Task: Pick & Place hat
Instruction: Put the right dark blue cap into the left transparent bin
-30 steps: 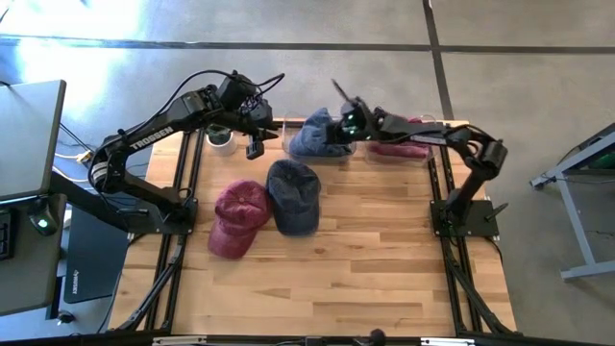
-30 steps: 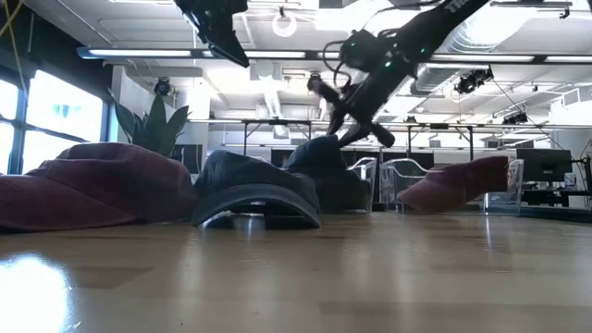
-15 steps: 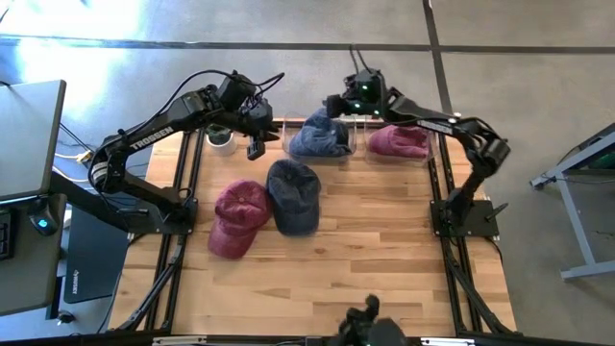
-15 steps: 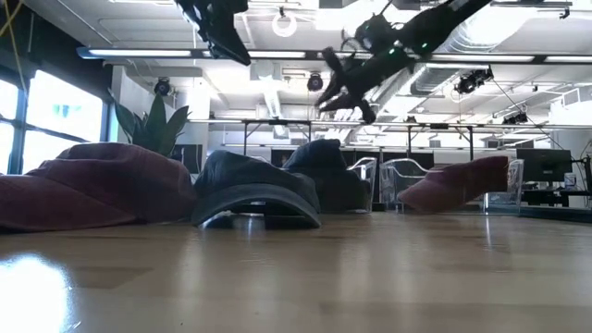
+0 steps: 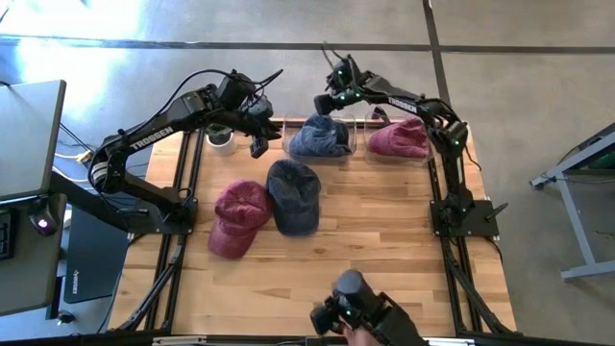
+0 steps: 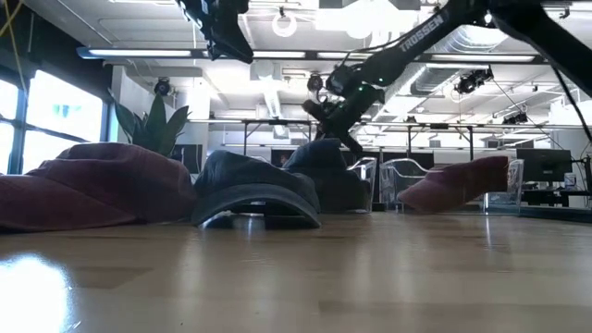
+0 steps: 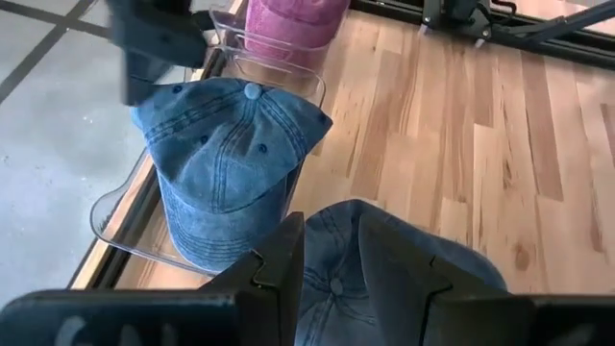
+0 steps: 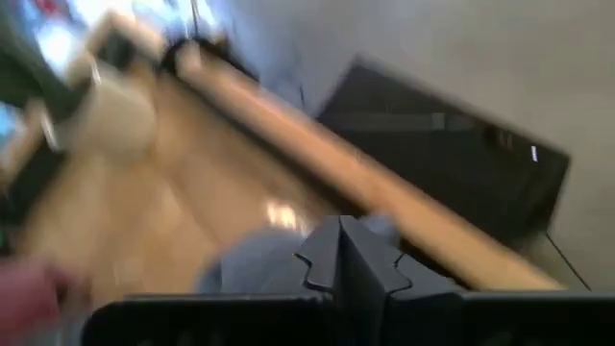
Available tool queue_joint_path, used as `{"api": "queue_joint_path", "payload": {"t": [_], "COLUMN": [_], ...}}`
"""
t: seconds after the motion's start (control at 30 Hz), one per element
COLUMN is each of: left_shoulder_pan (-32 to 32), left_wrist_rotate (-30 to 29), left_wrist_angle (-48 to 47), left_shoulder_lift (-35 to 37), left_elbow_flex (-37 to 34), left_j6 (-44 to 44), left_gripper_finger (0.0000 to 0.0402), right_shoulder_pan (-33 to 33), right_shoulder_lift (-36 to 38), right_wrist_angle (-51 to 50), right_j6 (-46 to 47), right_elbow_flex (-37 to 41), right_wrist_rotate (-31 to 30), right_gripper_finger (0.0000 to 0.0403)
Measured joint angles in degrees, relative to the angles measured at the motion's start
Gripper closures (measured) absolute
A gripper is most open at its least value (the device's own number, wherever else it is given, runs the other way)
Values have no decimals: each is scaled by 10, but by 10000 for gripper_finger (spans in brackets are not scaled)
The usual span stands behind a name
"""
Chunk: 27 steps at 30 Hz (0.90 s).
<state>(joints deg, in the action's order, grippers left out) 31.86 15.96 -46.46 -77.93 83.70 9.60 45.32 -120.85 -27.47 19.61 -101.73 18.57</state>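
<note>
The job looks about half done: a light blue hat (image 5: 320, 137) already sits in a clear bin (image 5: 288, 132) at the far edge of the table (image 5: 384, 250), with a pink hat (image 5: 399, 140) in the bin just beside it, while a dark blue hat (image 5: 292, 196) and a maroon hat (image 5: 237, 217) lie touching each other on the open wood, not yet placed. The right gripper (image 5: 333, 89) hangs above the far edge near the light blue hat, its fingers pressed together with nothing between them, which the right wrist view confirms. The left gripper (image 5: 258, 146) hovers over the far left part of the table, just short of the dark blue hat, partly open and empty; judging by its position, that hat is probably its next pick. The high view alone gives the full layout of four hats and both arms, plus a small pot (image 5: 221, 137) by the left arm and what may be a person's hand holding a dark device at the near edge, though that corner is hard to read. The left wrist view shows what the high view cannot: the light blue hat standing crown up inside its bin and the dark blue hat right under the fingers (image 7: 283, 264). The low view adds only that the left gripper is well clear of the hats in height, while the right one is low, just over the light blue hat.
</note>
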Motion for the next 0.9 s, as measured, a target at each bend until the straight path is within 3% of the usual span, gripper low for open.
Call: {"api": "queue_joint_path", "payload": {"t": [0.2, 0.4, 0.5, 0.8, 0.9], "left_shoulder_pan": [0, 0, 0, 0, 0], "left_wrist_rotate": [-2, -2, 7, 15, 8], "left_wrist_angle": [2, 11, 13, 12, 5], "left_shoulder_lift": [0, -13, -15, -15, -15], "left_elbow_flex": [0, 1, 1, 1, 1], "left_j6": [-9, -11, -11, -5, 12], "left_gripper_finger": [302, 302, 302, 302, 302], "right_shoulder_pan": [-22, -44, -50, -51, -52], "right_shoulder_lift": [0, 0, 0, 65, 93], "right_wrist_angle": [-172, -173, -166, -226, -242], "right_j6": [-112, -125, -122, -106, -109], "right_elbow_flex": [-23, 27, 28, 8, 8], "right_wrist_rotate": [3, -144, -179, -199, -150], "right_gripper_finger": [400, 401, 397, 398, 395]}}
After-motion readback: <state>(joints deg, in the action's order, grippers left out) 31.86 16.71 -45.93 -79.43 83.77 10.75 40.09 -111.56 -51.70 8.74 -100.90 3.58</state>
